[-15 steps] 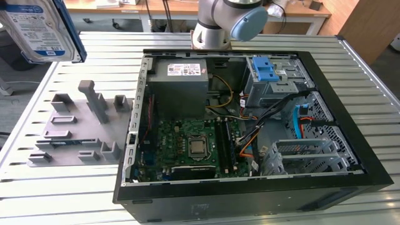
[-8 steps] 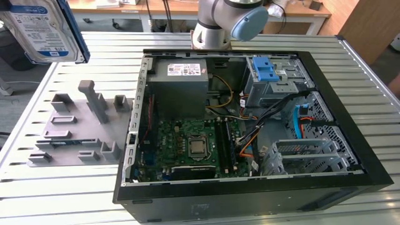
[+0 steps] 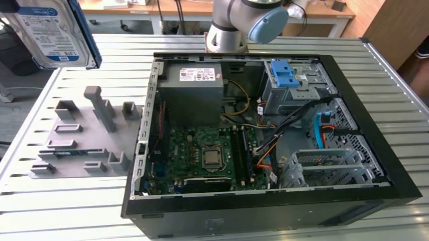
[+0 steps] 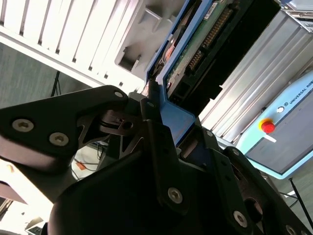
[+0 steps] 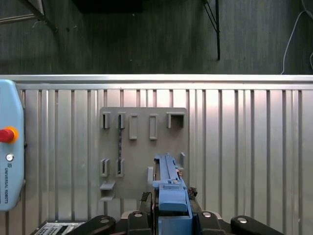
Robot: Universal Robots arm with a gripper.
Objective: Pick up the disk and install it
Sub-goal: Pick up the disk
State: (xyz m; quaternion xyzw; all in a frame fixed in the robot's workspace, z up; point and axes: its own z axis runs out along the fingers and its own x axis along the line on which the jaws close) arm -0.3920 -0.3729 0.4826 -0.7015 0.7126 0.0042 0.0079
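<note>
While the disk hangs label face to the camera, high at the exterior view's left, well above the counter, the pincer is closed on it. In the second wrist view the dark fingers clamp the blue rail at one short end, with the circuit-board face and its connector pins running away from the grip.

Location of the task item: in the air, clear of the grey slotted fixture and well apart from the open computer case. In the first wrist view the disk's blue rail stands directly over that fixture, so the arm sits on the fixture side of the counter, not over the case.

Assessment of the hold: gripping by one end leaves most of the body free. That would suit sliding it lengthwise into a bay, and holding it high keeps it clear of the fixture's upright posts.

Case condition: it lies on its side with the panel off, exposing the power supply, the motherboard and the drive cage, which carries a blue latch.

Status: the disk is picked up but not installed.
</note>
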